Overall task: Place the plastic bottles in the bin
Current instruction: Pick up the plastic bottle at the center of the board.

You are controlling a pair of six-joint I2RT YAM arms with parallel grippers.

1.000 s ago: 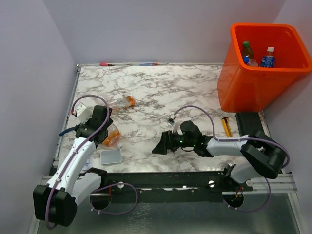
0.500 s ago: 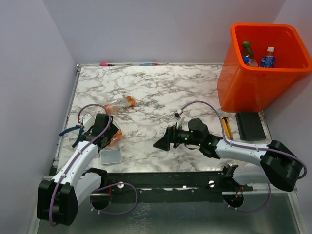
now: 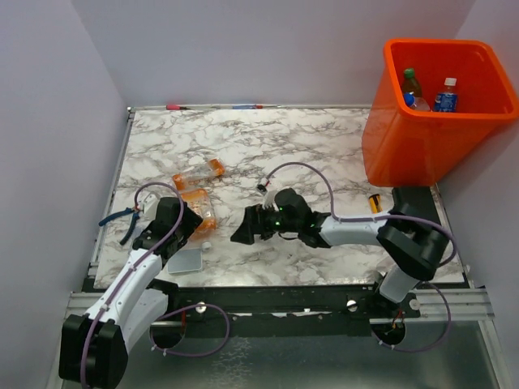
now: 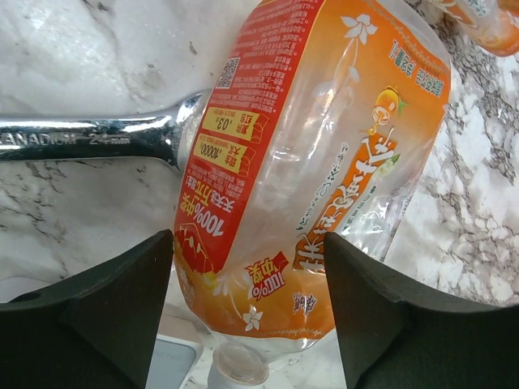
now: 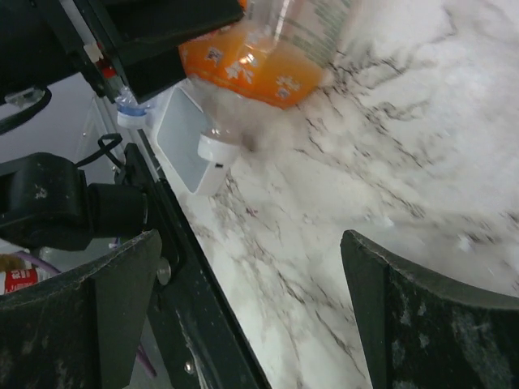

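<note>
- The large bright orange translucent plastic bin [image 3: 405,154] stood at the far right corner of the white-and-grey marbled desk [image 3: 284,134]. Three were already inside: a greenish bottle [image 3: 411,82], a blue-labelled bottle with a white cap [image 3: 445,97] and a clear bottle [image 3: 416,102] low between them.
- Well across the desk from the bin, near the front edge, lay the crushed clear plastic bottle with the orange-and-red label [image 4: 300,162], flat on the marble.
- The left gripper [image 4: 247,237] was right down over it, black fingers [image 4: 105,316] apart, one on each side of the body. Whether they were pressing it, I could not tell.
- A chrome spanner [image 4: 89,138] lay touching that bottle's side.
- A second orange bottle [image 3: 197,173] lay just beyond, equally far from the bin.
- The right gripper [image 3: 241,235] hung low between the crushed bottle and the bin, pointing away from the bin. Its fingers [image 5: 81,324] were spread wide, nothing between them.
- A flat grey-white rectangular pad [image 3: 186,260] sat just beside the crushed bottle, and blue-handled pliers [image 3: 122,220] lay at the desk edge farthest from the bin.
</note>
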